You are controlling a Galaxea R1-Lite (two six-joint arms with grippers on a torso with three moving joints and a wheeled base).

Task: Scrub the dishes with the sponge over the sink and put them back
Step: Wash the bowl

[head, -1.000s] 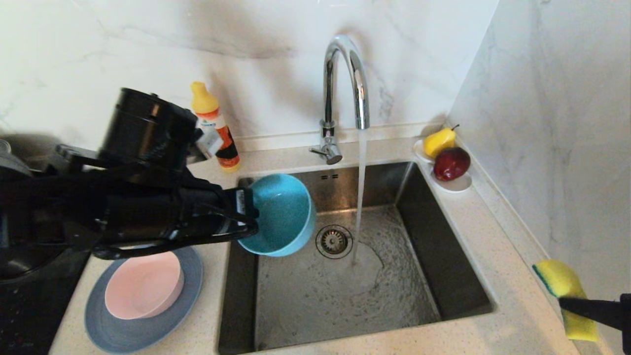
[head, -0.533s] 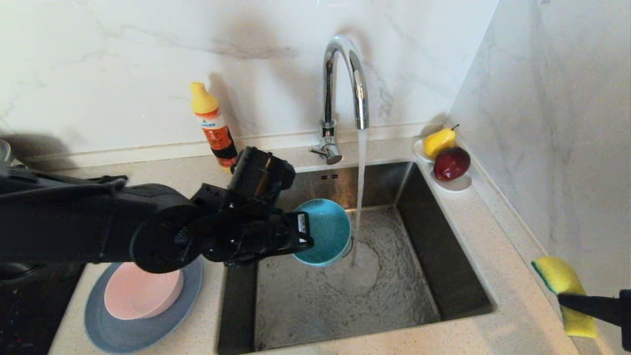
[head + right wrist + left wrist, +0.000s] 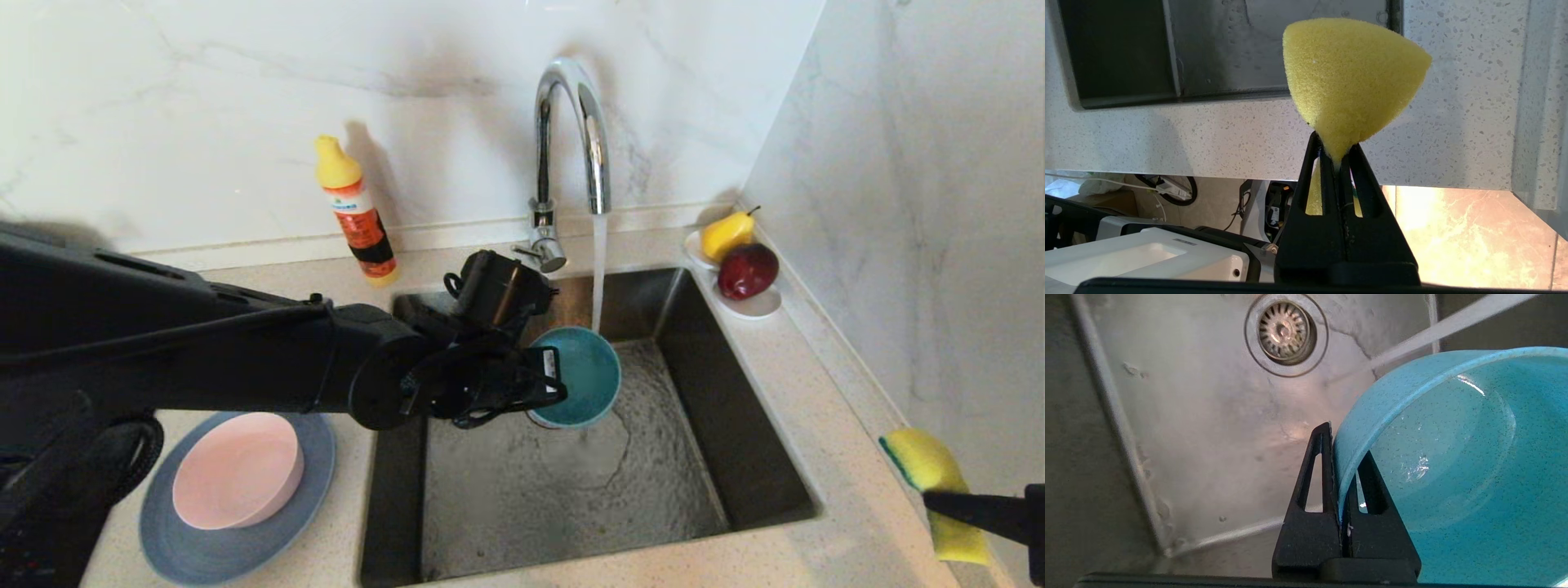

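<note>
My left gripper (image 3: 545,384) (image 3: 1341,445) is shut on the rim of the small teal bowl (image 3: 584,376) (image 3: 1453,457), one finger inside and one outside. It holds the bowl tilted over the sink (image 3: 571,482), right at the running water stream (image 3: 598,269) from the chrome tap (image 3: 571,122). The pale pink bowl (image 3: 238,469) sits on the slate-blue plate (image 3: 204,547) on the counter left of the sink. Beyond the counter's front right corner, my right gripper (image 3: 939,498) (image 3: 1336,149) is shut on the yellow sponge (image 3: 927,465) (image 3: 1351,77).
An orange detergent bottle (image 3: 355,208) stands at the back wall left of the tap. A white saucer (image 3: 755,306) with a yellow pear (image 3: 727,233) and a red apple (image 3: 747,271) sits at the sink's back right corner. The drain strainer (image 3: 1284,330) lies below the bowl.
My left arm has stretched right and down into the sink, carrying the teal bowl from the sink's left edge to the water stream. The right arm and sponge have kept still.
</note>
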